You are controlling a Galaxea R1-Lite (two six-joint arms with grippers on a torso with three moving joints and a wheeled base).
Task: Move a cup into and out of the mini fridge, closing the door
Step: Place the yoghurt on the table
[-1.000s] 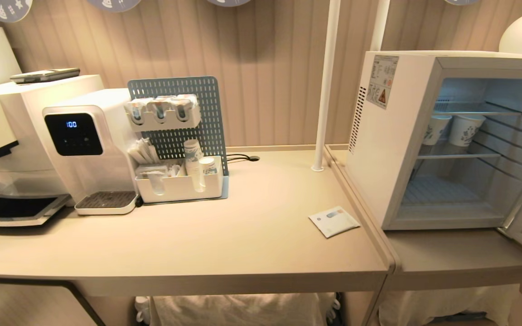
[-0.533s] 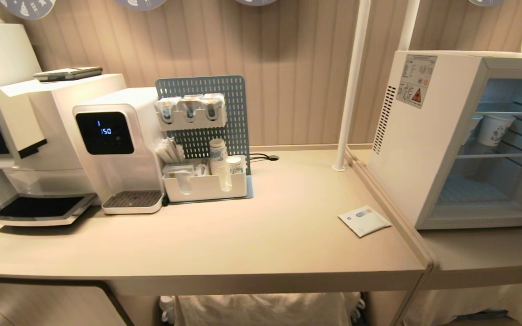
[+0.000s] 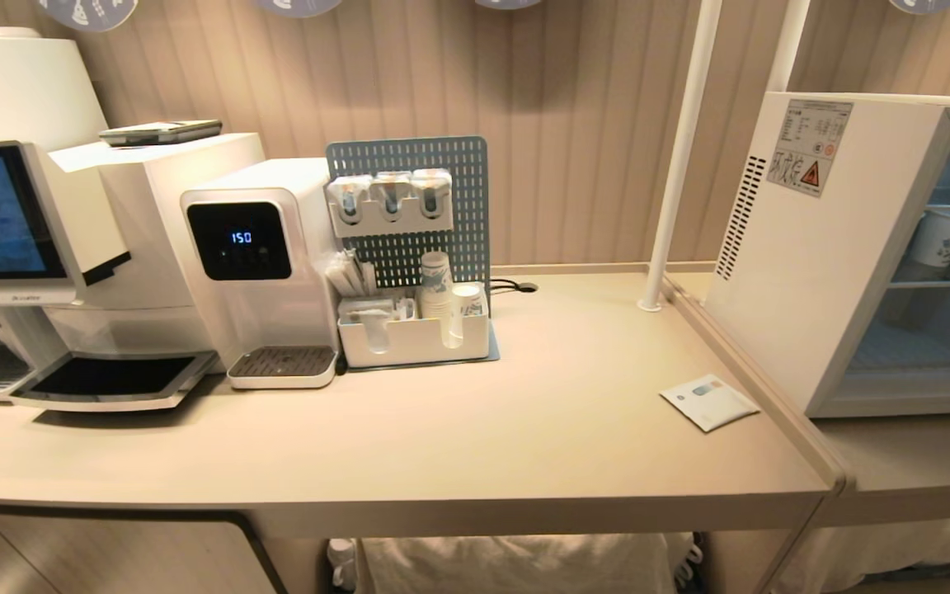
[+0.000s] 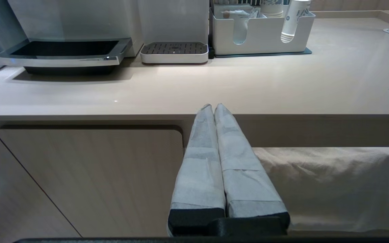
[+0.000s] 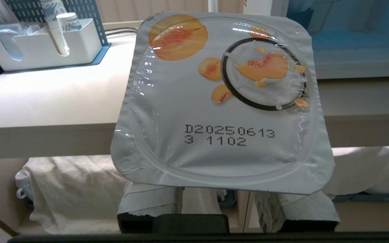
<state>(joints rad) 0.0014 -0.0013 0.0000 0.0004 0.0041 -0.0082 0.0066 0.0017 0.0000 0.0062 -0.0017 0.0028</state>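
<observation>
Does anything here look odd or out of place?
Two small things. A flat white packet lies loose and askew near the counter's right edge, away from the organiser. The mini fridge has its front uncovered, showing a paper cup on a shelf. Nothing looks spilled or broken. The right hand holds the cup before the counter.

Counter (image 3: 458, 429) mid is bare; packet (image 3: 709, 402) near right edge, organizer (image 3: 414, 338) at back, pole (image 3: 677, 157) beside fridge (image 3: 821, 264).
</observation>
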